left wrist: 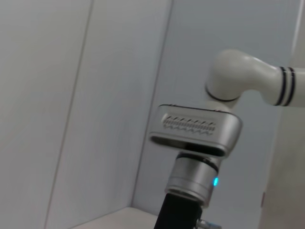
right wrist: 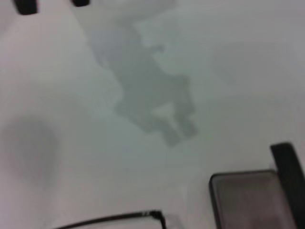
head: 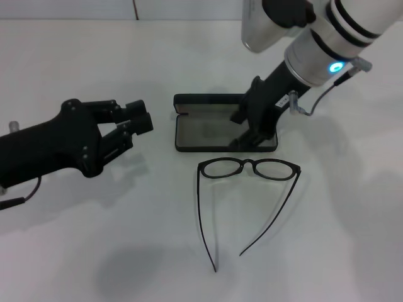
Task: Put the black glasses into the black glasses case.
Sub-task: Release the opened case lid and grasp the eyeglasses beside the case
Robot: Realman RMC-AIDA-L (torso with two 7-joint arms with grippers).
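The black glasses case (head: 225, 131) lies open on the desk (head: 327, 239); the black glasses (head: 249, 168) lie just beside it, unfolded. The right hand (head: 252, 135) hovers part open and empty over the case; the left hand (head: 129, 123) hovers released. Next, grasp the frame.

Lab/test bench setup. Plain white table (head: 75, 251), bare pale walls (left wrist: 95, 95) w/ panel seams, no furnishings. Two robot arms over tabletop, white-and-silver arm (left wrist: 228, 95) w/ blue status LED. Looks like robotics lab.

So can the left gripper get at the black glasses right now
Probably yes. The black glasses lie on bare table in front of the black glasses case, temples spread; nothing sits between them and the left gripper.
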